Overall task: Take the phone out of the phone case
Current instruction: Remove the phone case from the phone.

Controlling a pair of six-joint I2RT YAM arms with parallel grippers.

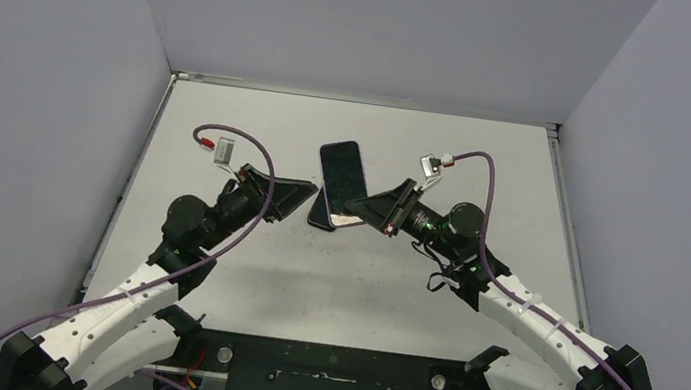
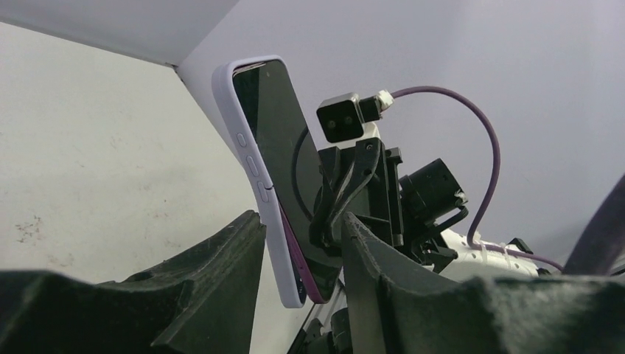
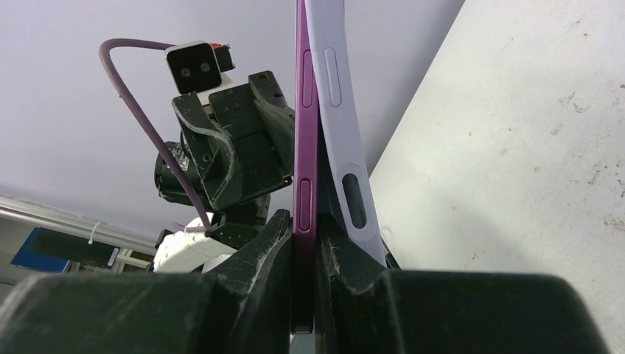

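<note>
The phone [image 3: 304,110] stands upright at frame centre, my right gripper [image 3: 306,225] clamped on its lower edge. The case [image 3: 328,81] is half-peeled. My left gripper [image 2: 301,221] gapes just short of both; it should pinch the case only.

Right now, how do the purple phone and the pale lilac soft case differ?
Colour: the purple phone has a deep purple edge; the pale lilac soft case is near white. Grip: the right gripper pinches the phone; the case splays away from it at that end, seemingly outside the pinch. Both are held up together, joined at the far end.
</note>
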